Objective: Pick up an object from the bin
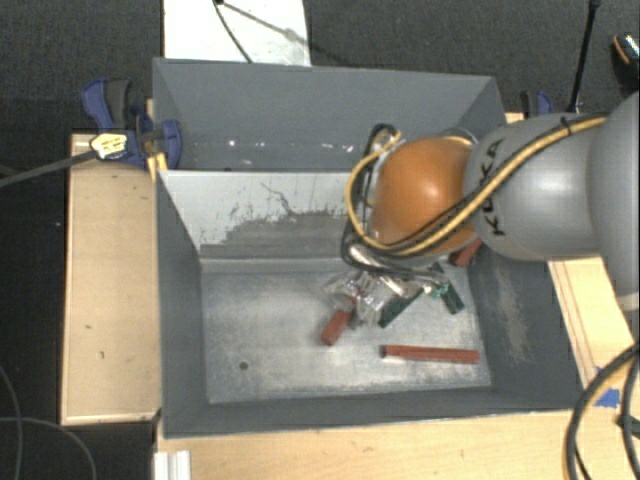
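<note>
Nearest the camera is the front wall of the grey metal bin (320,420), and past it a scuffed floor. The first thing on that floor is a long reddish-brown bar (430,354), lying flat and nearly parallel to the front wall, in the right half of the bin, apart from the rest. A little farther in and to its left lies a small reddish-brown block (335,329), short and stubby, slanted with its far end toward my pincer (364,296).

My pincer hangs low over the middle of the floor, its silver tip just beside the far end of that block. It may be touching the block, but from this angle I cannot be sure. How far my pincer stands open I cannot tell, as its metal parts run together with the clutter below, and I see nothing clearly in its grip.

Just to its right lies a dark green piece (401,308), slanted, and a second dark green piece (451,299) sits farther right, near the right wall. Beyond these is my orange cover (420,196), round and glossy, with a yellow-and-black cable (356,204) looped round its left side. My grey arm (560,193) comes in over the right rim.
</note>
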`<action>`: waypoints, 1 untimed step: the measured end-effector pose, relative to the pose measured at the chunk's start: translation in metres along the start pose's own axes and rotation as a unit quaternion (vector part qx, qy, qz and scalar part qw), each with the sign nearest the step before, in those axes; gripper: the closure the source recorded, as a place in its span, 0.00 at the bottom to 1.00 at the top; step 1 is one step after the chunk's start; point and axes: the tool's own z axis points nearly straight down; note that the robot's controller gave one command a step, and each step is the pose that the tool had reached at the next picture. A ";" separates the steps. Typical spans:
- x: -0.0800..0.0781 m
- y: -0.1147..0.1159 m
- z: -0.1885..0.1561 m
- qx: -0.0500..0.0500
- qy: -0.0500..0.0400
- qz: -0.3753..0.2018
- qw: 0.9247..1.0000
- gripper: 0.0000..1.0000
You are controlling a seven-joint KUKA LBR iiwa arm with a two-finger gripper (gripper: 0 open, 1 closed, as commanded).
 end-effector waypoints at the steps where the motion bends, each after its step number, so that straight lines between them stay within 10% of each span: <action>1: -0.001 -0.001 -0.140 0.002 -0.002 0.014 1.000 1.00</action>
